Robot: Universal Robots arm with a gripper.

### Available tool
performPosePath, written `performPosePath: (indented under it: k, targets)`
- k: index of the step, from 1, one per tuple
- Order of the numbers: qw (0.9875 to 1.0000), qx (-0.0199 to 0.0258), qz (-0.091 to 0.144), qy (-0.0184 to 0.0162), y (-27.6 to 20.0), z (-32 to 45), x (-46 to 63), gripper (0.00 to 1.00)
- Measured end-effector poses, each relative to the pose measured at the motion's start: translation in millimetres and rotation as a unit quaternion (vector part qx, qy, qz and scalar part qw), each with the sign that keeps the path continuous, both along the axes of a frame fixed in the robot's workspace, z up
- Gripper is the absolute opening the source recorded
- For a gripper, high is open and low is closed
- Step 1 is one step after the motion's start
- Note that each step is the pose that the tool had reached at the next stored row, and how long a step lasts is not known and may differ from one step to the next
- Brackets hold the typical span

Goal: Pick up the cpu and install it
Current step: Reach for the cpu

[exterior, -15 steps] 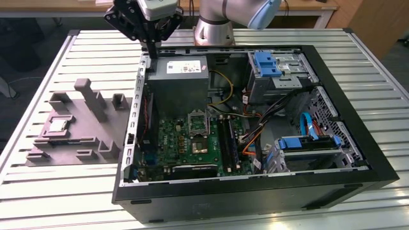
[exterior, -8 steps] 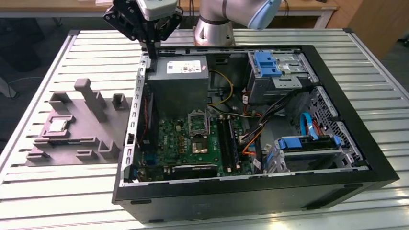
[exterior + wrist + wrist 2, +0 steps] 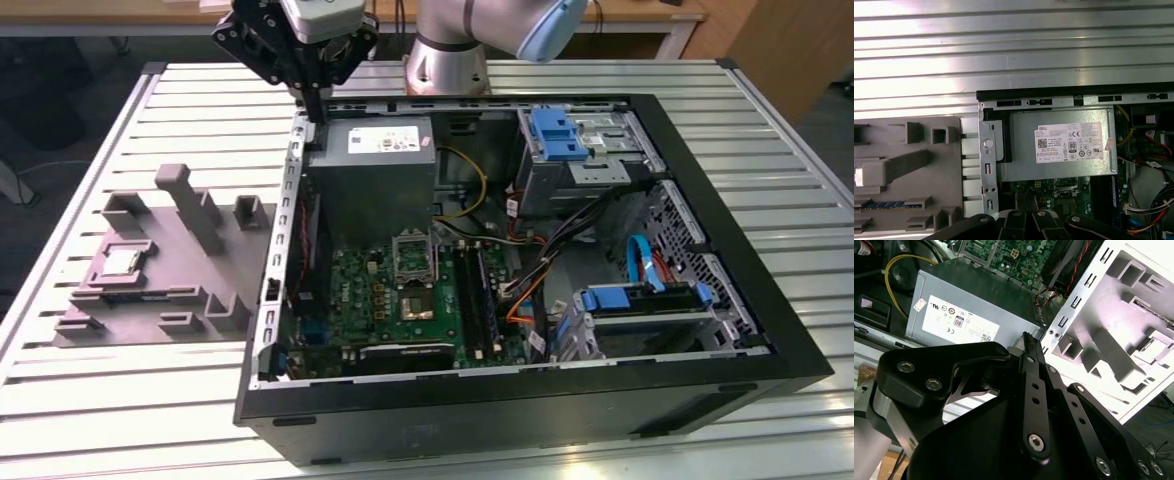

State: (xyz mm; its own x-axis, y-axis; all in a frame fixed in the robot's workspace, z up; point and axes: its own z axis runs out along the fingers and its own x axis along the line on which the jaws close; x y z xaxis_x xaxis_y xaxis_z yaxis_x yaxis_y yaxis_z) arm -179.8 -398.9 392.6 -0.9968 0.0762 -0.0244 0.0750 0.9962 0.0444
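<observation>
Gripper [image 3: 312, 110]: black fingers drawn together to one narrow tip with nothing between them. It hangs over the computer case's corner beside the power supply. In the second wrist view the closed tip [image 3: 1029, 340] points at the gap between the power supply and the holder.
Cpu [image 3: 123, 262]: lies flat, silvery top up, in a square seat of the grey holder. It is outside the case, well apart from the gripper, toward the exterior view's left.
Holder [image 3: 167, 300]: grey moulded block with posts and pockets, set on the table just beside the case wall. Its pockets also show in the first wrist view [image 3: 909, 165].
Computer case [image 3: 534, 415]: black, lying on its side, open side up, wiring and blue drive brackets visible inside.
Power supply [image 3: 380, 170]: grey box with a white label, in the case corner nearest the gripper. It appears in both wrist views [image 3: 969, 305] [image 3: 1064, 150].
Socket [image 3: 414, 255]: metal-framed rectangle with a dark centre, on the green board just in front of the power supply in the exterior view.
Table [image 3: 80, 420]: slatted metal top carrying the case and holder.
</observation>
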Motion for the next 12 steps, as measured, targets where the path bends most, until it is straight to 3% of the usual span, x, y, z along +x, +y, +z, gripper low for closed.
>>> performPosePath:
  k: [12]
  targets:
    - [1.0, 0.0, 0.0, 0.0, 0.0, 0.0, -3.1, 0.11]
